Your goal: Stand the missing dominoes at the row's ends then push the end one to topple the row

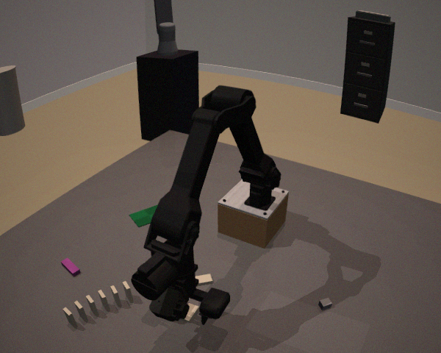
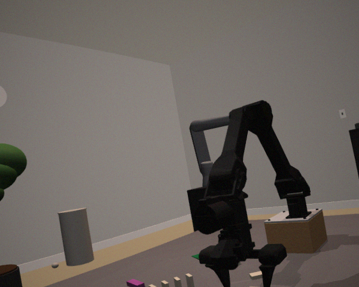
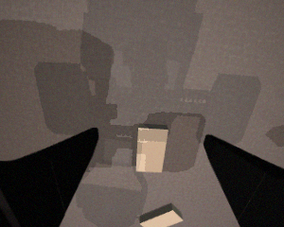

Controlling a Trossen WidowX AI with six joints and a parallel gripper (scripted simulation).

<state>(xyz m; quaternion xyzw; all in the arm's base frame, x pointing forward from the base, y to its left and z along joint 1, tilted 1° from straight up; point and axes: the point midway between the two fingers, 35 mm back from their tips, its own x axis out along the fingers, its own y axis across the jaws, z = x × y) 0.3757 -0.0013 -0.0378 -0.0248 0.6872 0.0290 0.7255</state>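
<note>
Several cream dominoes (image 1: 128, 293) (image 2: 189, 281) stand upright in an evenly spaced row at the lower left in the top view. A loose cream domino (image 1: 191, 312) (image 3: 151, 153) lies flat to the right of the row. Another cream domino (image 1: 205, 279) (image 2: 255, 274) (image 3: 162, 219) lies flat behind it, partly hidden by the arm in the top view. My gripper (image 1: 187, 320) (image 2: 246, 283) (image 3: 151, 136) is open and empty, pointing down above the nearer loose domino, which shows between the fingertips in the wrist view. One finger is hidden in the top view.
A magenta block (image 1: 70, 266) (image 2: 135, 283) lies behind the row. A green patch (image 1: 141, 215) (image 2: 195, 256) lies farther back, partly hidden by the arm. A small grey block (image 1: 325, 303) lies at the right. The arm's wooden base (image 1: 241, 223) (image 2: 287, 237) stands behind the loose dominoes.
</note>
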